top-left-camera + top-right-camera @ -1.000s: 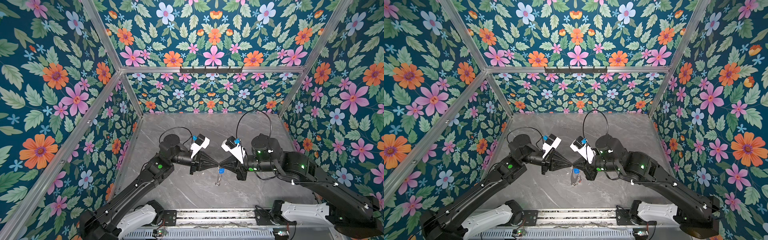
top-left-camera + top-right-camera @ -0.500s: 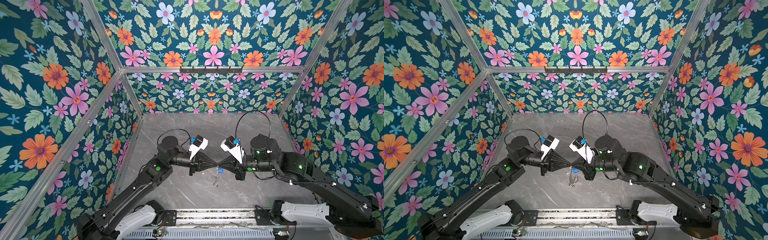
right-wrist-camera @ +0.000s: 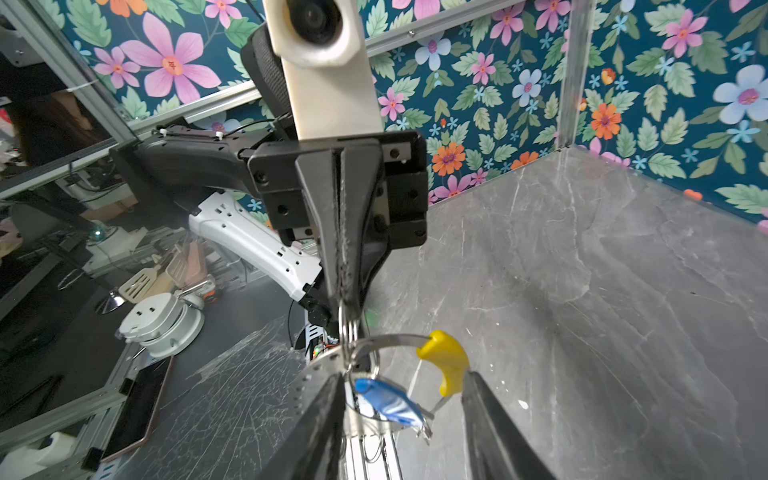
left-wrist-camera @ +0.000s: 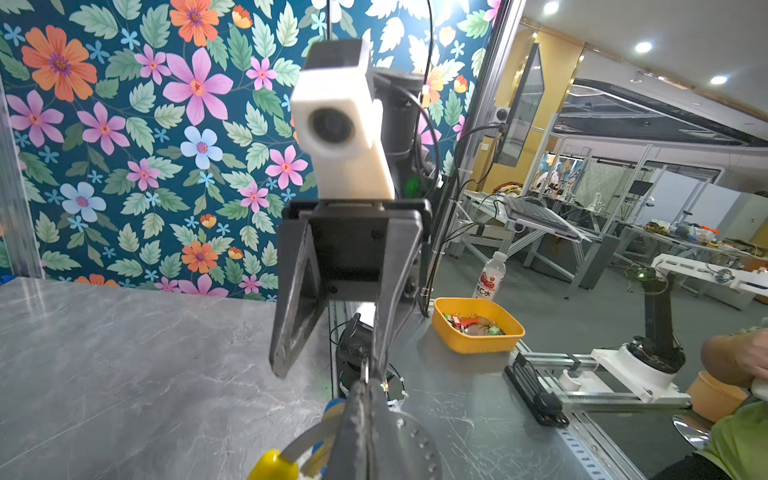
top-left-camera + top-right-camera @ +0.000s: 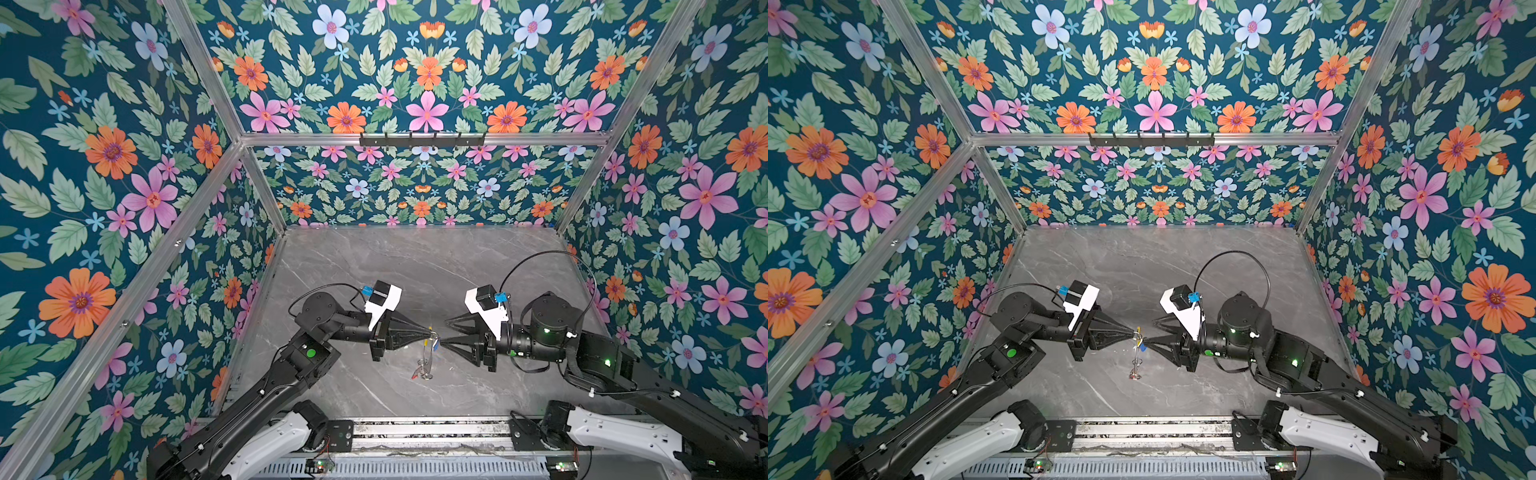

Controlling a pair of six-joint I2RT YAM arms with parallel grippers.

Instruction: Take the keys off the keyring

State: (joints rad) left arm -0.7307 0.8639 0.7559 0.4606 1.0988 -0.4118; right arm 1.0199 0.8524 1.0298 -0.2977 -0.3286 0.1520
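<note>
The left tool [image 5: 430, 330] is fully closed on a small split ring [image 3: 348, 322] of the keyring [image 3: 395, 338], which hangs from its tips over the tabletop [image 5: 415, 266]; the right tool [image 5: 444, 333] faces it with jaws parted, the blue-tagged key [image 3: 386, 401] lying between them, ungripped

Glossy marble-look tabletop [image 3: 582, 291]; shiny thin metal keyring [image 3: 390, 338] with smooth yellow plastic segment [image 3: 446, 361]; glossy blue plastic tag [image 3: 386, 401].
</note>
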